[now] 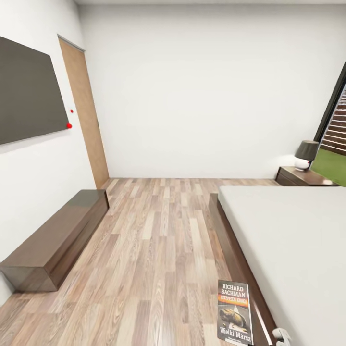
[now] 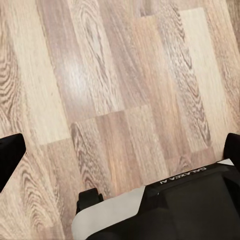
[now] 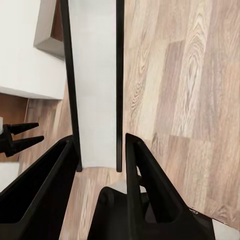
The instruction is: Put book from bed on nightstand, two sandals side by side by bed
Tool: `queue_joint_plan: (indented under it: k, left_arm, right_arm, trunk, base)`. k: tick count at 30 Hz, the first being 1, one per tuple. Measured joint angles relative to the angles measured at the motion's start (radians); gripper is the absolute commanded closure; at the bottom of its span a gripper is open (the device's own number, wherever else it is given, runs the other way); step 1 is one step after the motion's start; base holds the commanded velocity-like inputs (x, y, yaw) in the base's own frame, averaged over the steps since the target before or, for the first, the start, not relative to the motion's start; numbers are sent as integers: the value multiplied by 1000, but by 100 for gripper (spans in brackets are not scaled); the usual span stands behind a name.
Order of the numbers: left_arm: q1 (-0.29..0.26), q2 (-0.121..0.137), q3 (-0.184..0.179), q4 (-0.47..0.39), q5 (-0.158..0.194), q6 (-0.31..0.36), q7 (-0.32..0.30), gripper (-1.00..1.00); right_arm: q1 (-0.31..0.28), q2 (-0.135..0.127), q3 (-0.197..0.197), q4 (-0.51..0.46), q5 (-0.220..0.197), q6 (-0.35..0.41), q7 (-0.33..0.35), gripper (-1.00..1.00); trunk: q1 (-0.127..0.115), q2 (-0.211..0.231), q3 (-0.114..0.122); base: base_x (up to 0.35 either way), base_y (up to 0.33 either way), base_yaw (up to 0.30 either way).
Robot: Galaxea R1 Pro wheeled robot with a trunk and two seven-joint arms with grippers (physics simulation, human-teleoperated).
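With the right fingers [image 3: 100, 160] clamped on the book [image 1: 235, 312] (left ones apart), carry it level toward the nightstand [image 1: 302, 177].

My right gripper [image 3: 100, 155] has black fingers clamped on the book [image 1: 235, 312]: dark cover, white lettering, orange band, pale page edges. Beside it, a light-grey mattress [image 1: 293, 240] on a dark brown bed frame [image 1: 230, 245]. Below my gripper is streaky tan-and-brown plank floor [image 1: 154, 250]. Farther off, white walls [image 1: 206, 91] and a dark brown bench [image 1: 57, 240].
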Motion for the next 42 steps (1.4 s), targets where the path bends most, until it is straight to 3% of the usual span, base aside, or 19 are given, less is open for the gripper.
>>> queue_joint_plan:
  k: [42]
  left_arm:
    - [0, 0, 0, 0, 2, -1, 0, -100]
  right_arm:
    - [0, 0, 0, 0, 0, 0, 0, 100]
  trunk:
    - [0, 0, 0]
  base:
    - [275, 1, 0]
